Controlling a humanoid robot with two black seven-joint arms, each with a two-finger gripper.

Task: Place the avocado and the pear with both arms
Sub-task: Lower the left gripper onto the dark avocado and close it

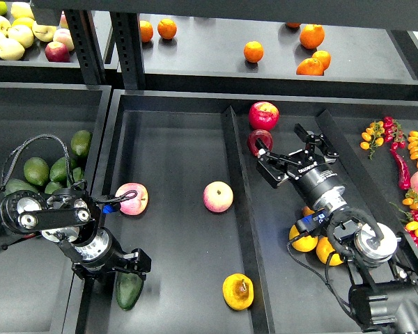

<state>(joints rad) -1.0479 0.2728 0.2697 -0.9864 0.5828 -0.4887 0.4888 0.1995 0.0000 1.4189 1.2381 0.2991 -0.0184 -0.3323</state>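
Note:
The dark green avocado (129,291) lies at the front left of the middle tray (174,139). The yellow-orange pear (237,291), brown blotch facing up, lies at the tray's front right. My left gripper (141,263) hovers just above the avocado's top end; it looks open and holds nothing. My right gripper (281,138) is wide open and empty over the right tray, next to a dark red apple (259,141), far from the pear.
Two pink apples (132,199) (218,196) lie mid-tray. Lighter green avocados (36,170) lie in the left bin. A red apple (264,115) and oranges (304,239) sit in the right tray. A divider wall (238,202) separates the trays. Shelves with fruit stand behind.

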